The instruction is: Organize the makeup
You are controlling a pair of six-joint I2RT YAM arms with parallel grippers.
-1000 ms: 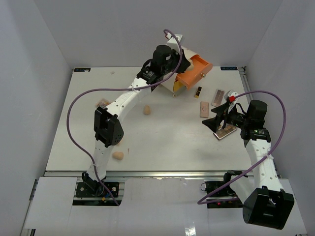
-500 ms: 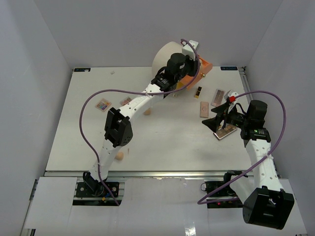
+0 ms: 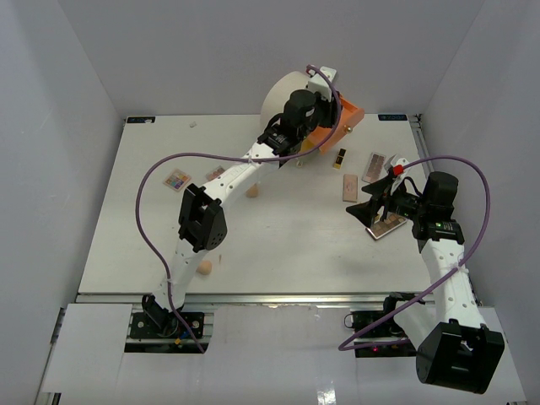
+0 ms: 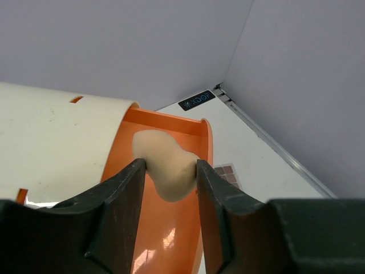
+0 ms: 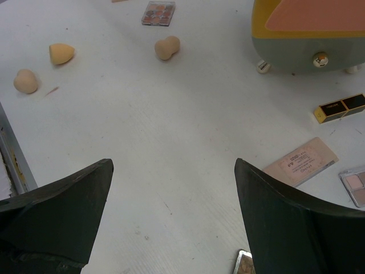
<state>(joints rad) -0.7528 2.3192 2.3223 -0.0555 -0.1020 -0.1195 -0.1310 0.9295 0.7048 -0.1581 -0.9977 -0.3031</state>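
At 12 o'clock: sponge over drawer.
Your left gripper pinches the peach sponge above the orange drawer; your right gripper, at 3 o'clock, hangs spread wide near palettes and a lipstick.

Observed: the left gripper has both black fingers touching a peach sponge lodged between their tips. Beneath it lies the orange drawer, drawn out of a cream box at 9 o'clock. At 3 o'clock of the sponge, a palette rests on the white worktop. A black label sits at 12 o'clock.
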